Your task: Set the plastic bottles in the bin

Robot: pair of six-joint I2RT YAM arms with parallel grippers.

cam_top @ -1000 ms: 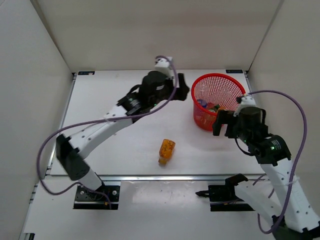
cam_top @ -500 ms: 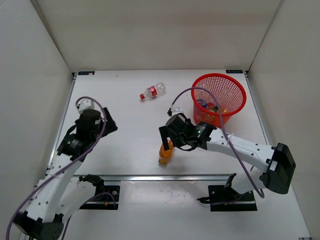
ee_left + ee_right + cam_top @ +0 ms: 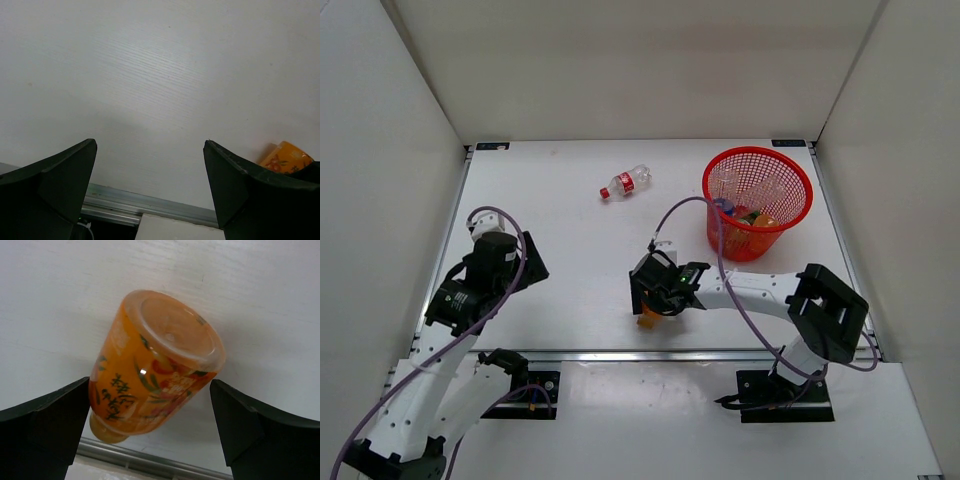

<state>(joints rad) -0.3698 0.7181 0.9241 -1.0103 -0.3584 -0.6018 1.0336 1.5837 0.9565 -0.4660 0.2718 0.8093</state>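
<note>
Right gripper (image 3: 150, 390) hovering low, jaws spreading wide either side of orange bottle (image 3: 157, 365); bottle lying on table (image 3: 260, 285), cap pointing back toward near rail. Bin (image 3: 798, 180) sitting ahead-right, holding bottles. Red-label bottle (image 3: 626, 182) lying far ahead. Left gripper (image 3: 150, 145) gaping, holding nothing.

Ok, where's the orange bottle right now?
In the top view, the orange bottle lies near the front edge of the table, about centre, under the right pincer, which is open around it.
</note>
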